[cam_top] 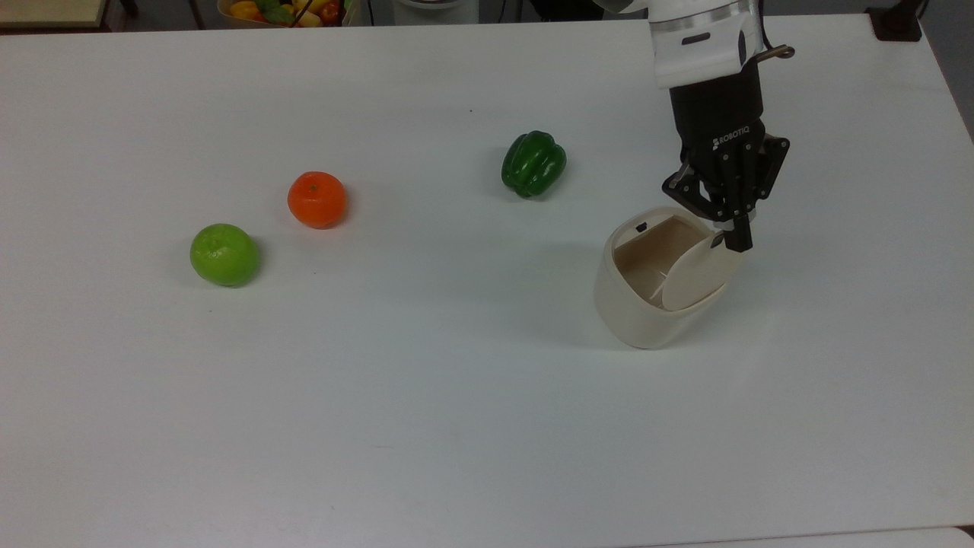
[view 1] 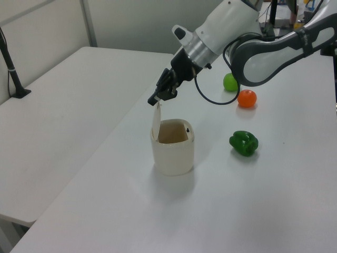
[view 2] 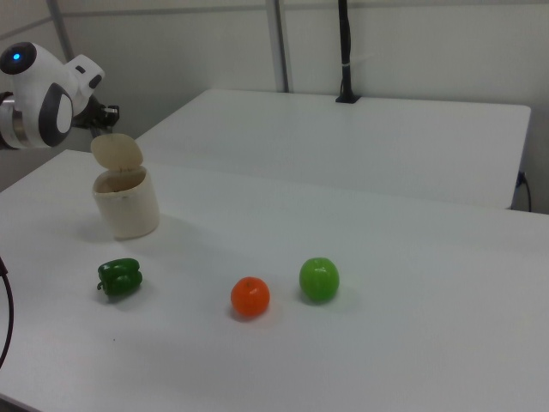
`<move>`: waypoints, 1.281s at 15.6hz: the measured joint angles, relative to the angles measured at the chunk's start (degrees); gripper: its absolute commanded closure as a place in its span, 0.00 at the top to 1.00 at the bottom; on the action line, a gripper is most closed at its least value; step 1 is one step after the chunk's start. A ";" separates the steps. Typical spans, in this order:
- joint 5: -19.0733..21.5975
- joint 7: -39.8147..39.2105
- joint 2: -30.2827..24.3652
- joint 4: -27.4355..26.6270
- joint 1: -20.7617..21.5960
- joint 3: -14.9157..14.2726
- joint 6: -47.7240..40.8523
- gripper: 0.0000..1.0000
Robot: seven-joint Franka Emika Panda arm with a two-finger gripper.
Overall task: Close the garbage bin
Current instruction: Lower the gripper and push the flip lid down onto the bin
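The cream garbage bin [cam_top: 631, 316] stands upright on the white table, at the top view's right. Its flat lid [cam_top: 696, 274] is raised nearly on edge over the opening, and the inside shows. My gripper [cam_top: 736, 239] points down with its black fingers shut together, the tip against the lid's upper edge. In the left view the gripper [view 1: 154, 100] sits just above the standing lid [view 1: 156, 119] of the bin [view 1: 172, 155]. The right view shows the bin [view 2: 127, 208], its lid [view 2: 117, 152] upright, and the arm's white wrist behind it.
A green pepper [cam_top: 533, 163], an orange [cam_top: 316, 199] and a green fruit [cam_top: 224, 254] lie apart on the table to the top view's left of the bin. A bowl of fruit [cam_top: 281, 11] stands beyond the far edge. A black post base [cam_top: 898, 23] sits at the far right corner.
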 measured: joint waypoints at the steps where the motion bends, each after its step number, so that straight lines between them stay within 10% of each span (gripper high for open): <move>1: 0.00 -0.28 0.03 0.00 -0.02 -0.04 -0.60 0.00; 20: -1.23 -0.99 -1.09 0.55 -1.00 -0.64 -24.38 0.00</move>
